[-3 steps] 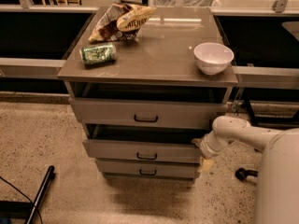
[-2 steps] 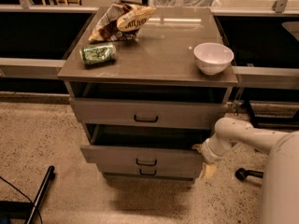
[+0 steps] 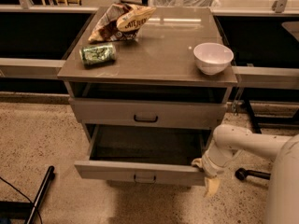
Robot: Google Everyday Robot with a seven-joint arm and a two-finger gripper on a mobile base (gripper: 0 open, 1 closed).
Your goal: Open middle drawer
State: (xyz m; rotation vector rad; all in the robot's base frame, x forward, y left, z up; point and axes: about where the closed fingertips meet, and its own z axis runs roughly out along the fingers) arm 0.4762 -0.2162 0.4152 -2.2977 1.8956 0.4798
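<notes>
The middle drawer [image 3: 112,171] stands pulled well out of the grey-beige cabinet, its empty dark inside showing and its small handle [image 3: 145,177] on the flat front. The top drawer front [image 3: 147,112] above it stands only slightly out. The lowest drawer is hidden beneath the open one. My gripper [image 3: 204,174] is at the right end of the middle drawer's front. One finger [image 3: 196,162] lies inside the top edge and the other [image 3: 212,187] hangs outside, open around the panel. My white arm [image 3: 247,141] comes in from the right.
On the cabinet top [image 3: 154,50] are a white bowl [image 3: 213,57] at the right, a green can [image 3: 97,53] on its side at the left and a chip bag [image 3: 122,21] at the back. A dark bar [image 3: 39,195] lies on the floor at the lower left. A chair base [image 3: 250,174] is at the right.
The middle drawer has slid out toward the camera, from slightly open to well open. My gripper moved forward with its right end.
</notes>
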